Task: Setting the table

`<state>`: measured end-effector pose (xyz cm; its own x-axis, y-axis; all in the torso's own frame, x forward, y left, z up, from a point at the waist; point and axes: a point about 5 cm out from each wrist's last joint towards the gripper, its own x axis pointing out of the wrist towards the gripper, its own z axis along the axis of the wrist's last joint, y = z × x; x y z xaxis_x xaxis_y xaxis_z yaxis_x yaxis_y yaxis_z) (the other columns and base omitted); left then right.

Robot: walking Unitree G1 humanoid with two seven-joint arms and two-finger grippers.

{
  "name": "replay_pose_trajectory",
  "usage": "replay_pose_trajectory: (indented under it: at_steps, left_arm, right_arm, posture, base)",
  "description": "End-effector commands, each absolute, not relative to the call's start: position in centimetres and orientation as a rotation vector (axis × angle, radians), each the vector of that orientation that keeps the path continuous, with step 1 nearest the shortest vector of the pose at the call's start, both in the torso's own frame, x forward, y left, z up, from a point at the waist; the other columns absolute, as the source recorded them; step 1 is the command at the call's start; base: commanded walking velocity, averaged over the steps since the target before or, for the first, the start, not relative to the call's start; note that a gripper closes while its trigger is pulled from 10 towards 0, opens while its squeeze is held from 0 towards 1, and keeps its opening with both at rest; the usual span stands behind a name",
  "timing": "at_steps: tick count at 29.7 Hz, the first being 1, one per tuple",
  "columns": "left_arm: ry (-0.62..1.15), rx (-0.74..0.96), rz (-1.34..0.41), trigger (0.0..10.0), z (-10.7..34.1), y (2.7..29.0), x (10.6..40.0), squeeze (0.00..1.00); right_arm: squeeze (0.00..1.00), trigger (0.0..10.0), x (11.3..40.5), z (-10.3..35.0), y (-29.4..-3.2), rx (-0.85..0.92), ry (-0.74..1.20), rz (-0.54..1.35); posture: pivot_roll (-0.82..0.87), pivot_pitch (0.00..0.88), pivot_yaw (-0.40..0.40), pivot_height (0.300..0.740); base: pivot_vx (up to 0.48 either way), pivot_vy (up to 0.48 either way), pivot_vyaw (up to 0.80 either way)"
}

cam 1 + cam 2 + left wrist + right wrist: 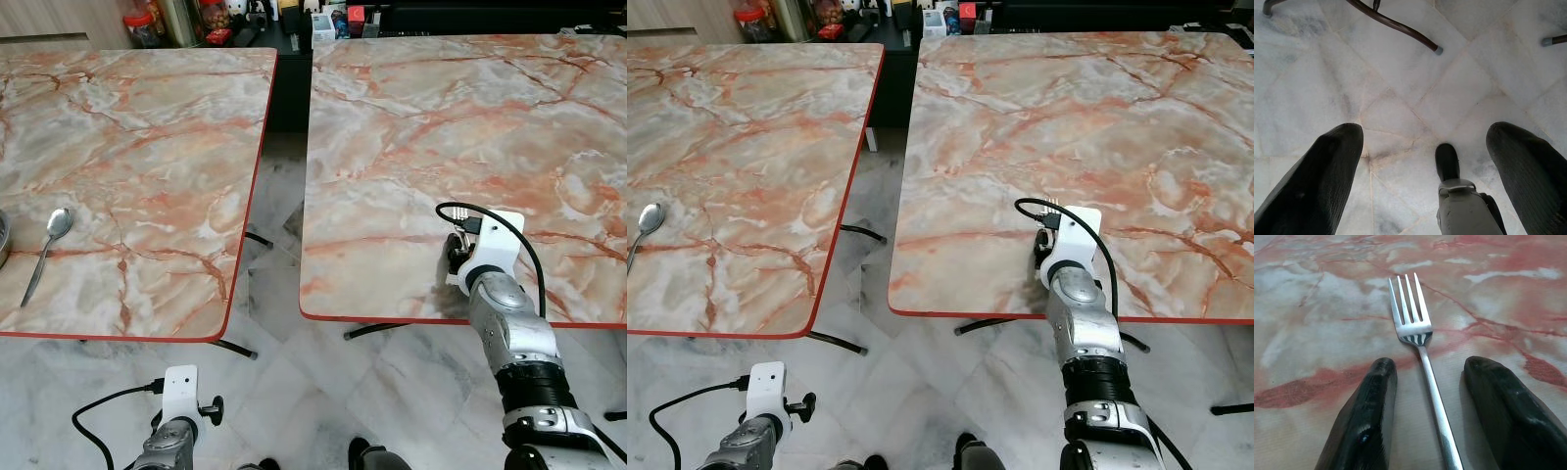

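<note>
With the right gripper (1425, 406) spread wide either side of the fork (1418, 340), which lies flat on the right table (470, 147), I judge that piece placed. Left gripper (1425, 171) hangs open; spoon (46, 251) stays unmatched on the left table (147, 147).

Two marble-look tables before me, on pale tile.

The left table (147, 166) and right table (460, 147) have pink-veined tops with red edging and a gap between. White marble floor (1400, 112) lies beneath; cluttered shelves (245, 20) stand behind.
</note>
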<state>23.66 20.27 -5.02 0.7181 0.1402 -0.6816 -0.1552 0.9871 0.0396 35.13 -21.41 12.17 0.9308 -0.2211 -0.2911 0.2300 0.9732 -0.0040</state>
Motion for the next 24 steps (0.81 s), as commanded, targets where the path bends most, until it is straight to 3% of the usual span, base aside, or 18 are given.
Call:
replay_pose_trajectory:
  at_steps: [1,3,4,5,24]
  left_arm:
    - [0.783,-0.014,0.169,10.0,-5.4,20.41,23.12,0.0]
    - [0.781,-0.013,0.169,10.0,-5.37,20.43,23.16,0.0]
    - [0.782,-0.013,0.169,10.0,-5.38,20.43,23.14,0.0]
    - [0.782,-0.013,0.169,10.0,-5.39,20.43,23.13,0.0]
    - [0.8,-0.015,0.167,10.0,-5.57,20.47,22.9,0.0]
  right_arm:
    - [0.0,10.0,34.97,11.54,-21.57,0.043,0.319,-0.242]
    - [0.0,10.0,34.92,11.42,-21.57,0.047,0.323,-0.244]
    - [0.0,1.6,34.92,11.41,-21.58,0.05,0.319,-0.246]
    - [0.0,0.0,34.91,11.41,-21.6,0.051,0.317,-0.248]
    - [0.0,0.0,34.95,11.61,-21.56,0.058,0.298,-0.255]
  posture:
    - [-0.15,0.185,0.051,0.74]
    - [-0.15,0.186,0.052,0.74]
    - [-0.15,0.186,0.052,0.74]
    - [-0.15,0.186,0.052,0.74]
    - [-0.15,0.184,0.054,0.74]
  base:
    - [0.0,0.0,0.0]
    - [0.0,0.0,0.0]
    - [0.0,0.0,0.0]
    - [0.0,0.0,0.0]
    - [0.0,0.0,0.0]
